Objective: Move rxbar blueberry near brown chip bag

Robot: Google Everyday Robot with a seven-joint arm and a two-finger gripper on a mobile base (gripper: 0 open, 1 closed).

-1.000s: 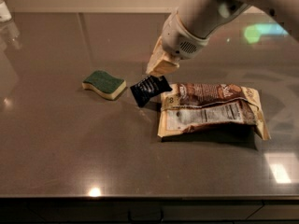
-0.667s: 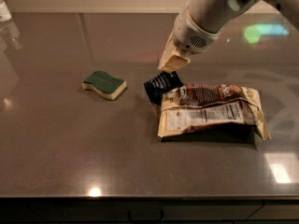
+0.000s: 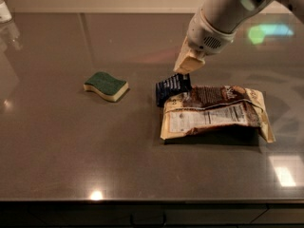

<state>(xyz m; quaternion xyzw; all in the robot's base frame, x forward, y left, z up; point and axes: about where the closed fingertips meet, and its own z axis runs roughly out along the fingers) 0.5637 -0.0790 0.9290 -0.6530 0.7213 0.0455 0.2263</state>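
On a dark, glossy surface, we see the tan end effector hang just above the far edge of the rxbar, its white arm reaching in from the far right. We cannot tell how far it is open, or whether it has hold of the bar.

The navy wrapper sits at the far-left corner of the chip bag, touching it or just overlapping it; we cannot tell which. Its lines of white text are too small for us to read.

The crinkled brown and cream bag lies flat with a white nutrition panel facing up. The panel's print is not legible, and neither is the pale lettering on the brown band.

A green-topped sponge lies well apart to the left.
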